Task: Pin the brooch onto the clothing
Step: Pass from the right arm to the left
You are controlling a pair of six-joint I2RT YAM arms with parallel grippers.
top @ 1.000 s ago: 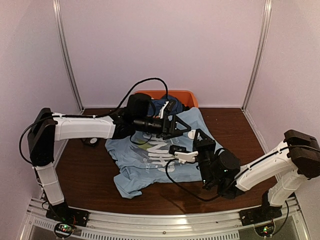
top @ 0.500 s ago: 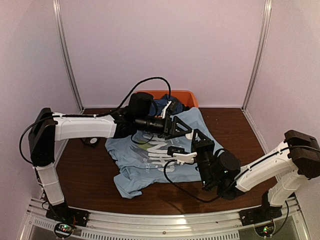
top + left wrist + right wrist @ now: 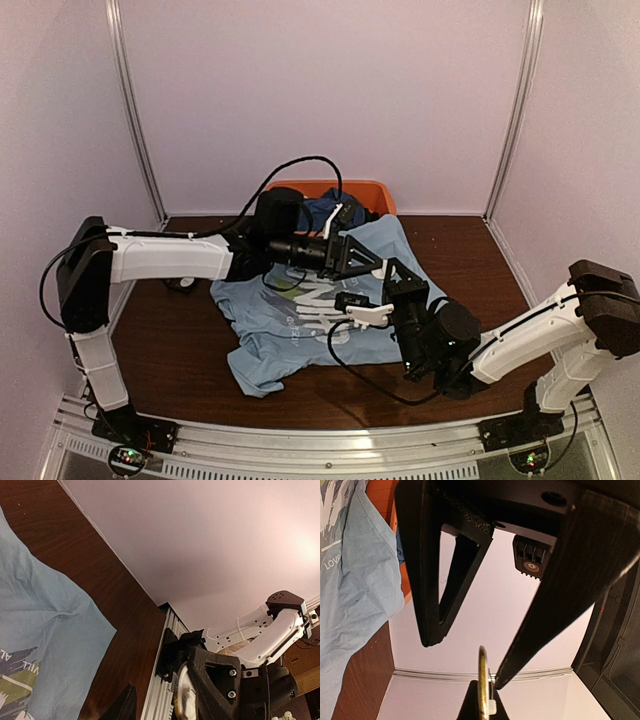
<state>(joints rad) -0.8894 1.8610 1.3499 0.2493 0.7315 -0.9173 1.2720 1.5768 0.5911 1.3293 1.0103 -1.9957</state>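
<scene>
The light blue T-shirt (image 3: 290, 322) with its chest print lies flat on the dark table; it also shows in the left wrist view (image 3: 40, 625) and the right wrist view (image 3: 355, 570). My two grippers meet tip to tip above its right half. The right gripper (image 3: 393, 277) is shut on the brooch (image 3: 482, 680), a thin gold-rimmed disc seen edge-on; the brooch also shows in the left wrist view (image 3: 184, 696) against the right finger. The left gripper (image 3: 366, 262) is open, and its two black fingers (image 3: 432, 605) straddle the brooch without touching it.
An orange bin (image 3: 378, 192) at the back holds a dark blue garment (image 3: 325, 208). A small black object (image 3: 180, 284) lies on the table (image 3: 480, 260) by the left arm. Metal frame posts stand at both back corners.
The left gripper has edged right, closer to the right gripper and the brooch. The right gripper has barely moved and still holds the brooch.
</scene>
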